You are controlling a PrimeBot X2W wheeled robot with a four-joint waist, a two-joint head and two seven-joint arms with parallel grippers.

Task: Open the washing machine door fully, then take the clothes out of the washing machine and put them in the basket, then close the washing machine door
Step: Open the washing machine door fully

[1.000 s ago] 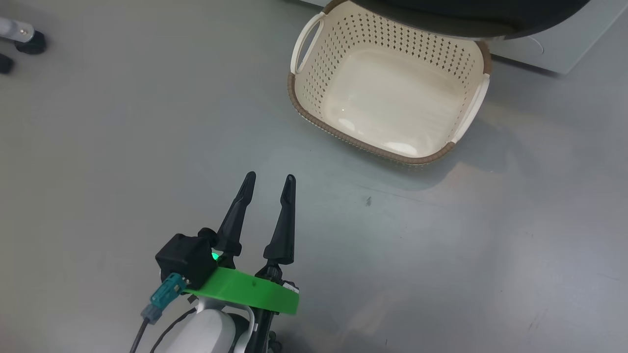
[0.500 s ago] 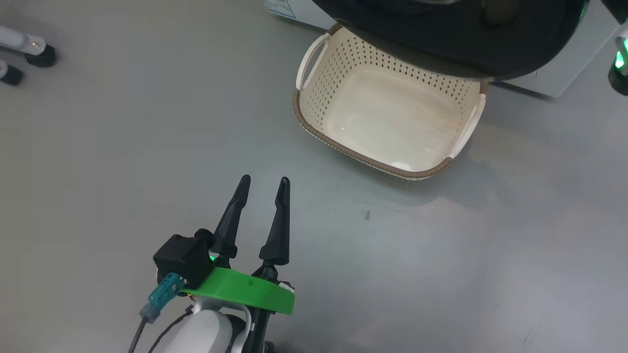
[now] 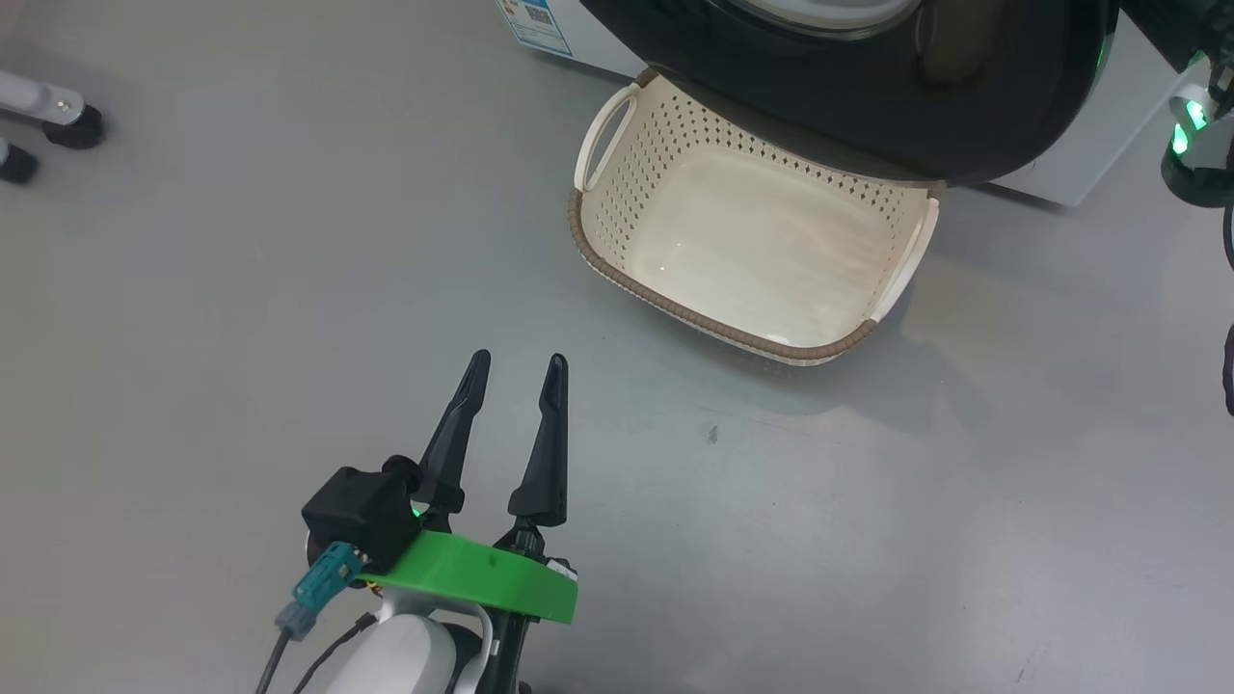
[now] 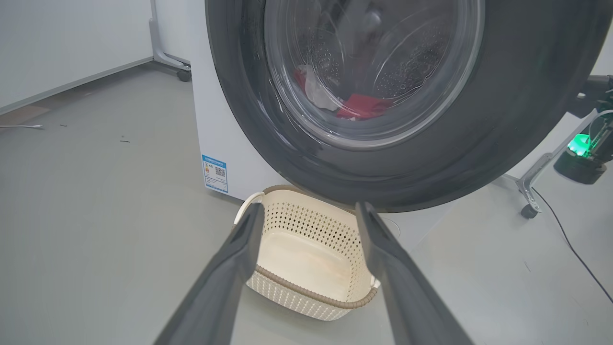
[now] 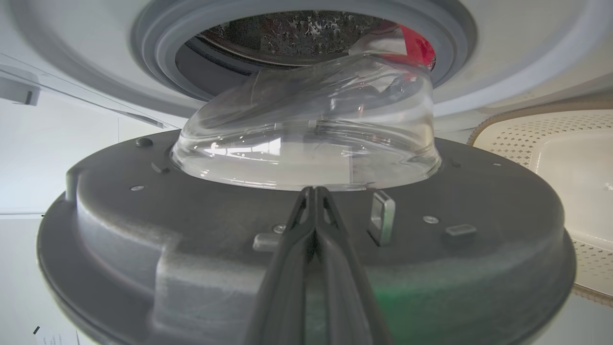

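The washing machine door [image 3: 868, 106] hangs partly open over the far side of the empty cream basket [image 3: 675, 297]. My left gripper [image 3: 517, 363] hovers open and empty above the floor, in front of the basket. In the left wrist view its fingers [image 4: 239, 258] frame the basket [image 4: 306, 294]. Above them is the door's black rim [image 4: 479, 143], with red and white clothes [image 4: 364, 105] seen through the glass. My right gripper [image 5: 313, 191] is shut. Its tips lie at the door's grey inner face [image 5: 191, 239], below the glass bowl [image 5: 306, 139]. Clothes [image 5: 417, 45] show in the drum.
The white washing machine [image 4: 215, 120] carries a blue label [image 4: 214, 172] low on its corner. Castored stand legs [image 3: 58, 116] sit at the far left, and another castor with a cable [image 4: 529, 211] is to the right. My right arm's green-lit wrist [image 3: 1191, 135] is at the right edge.
The head camera has tilted up, so more of the door, the label and my right arm's wrist have come into view. My left gripper stays open in the same place.
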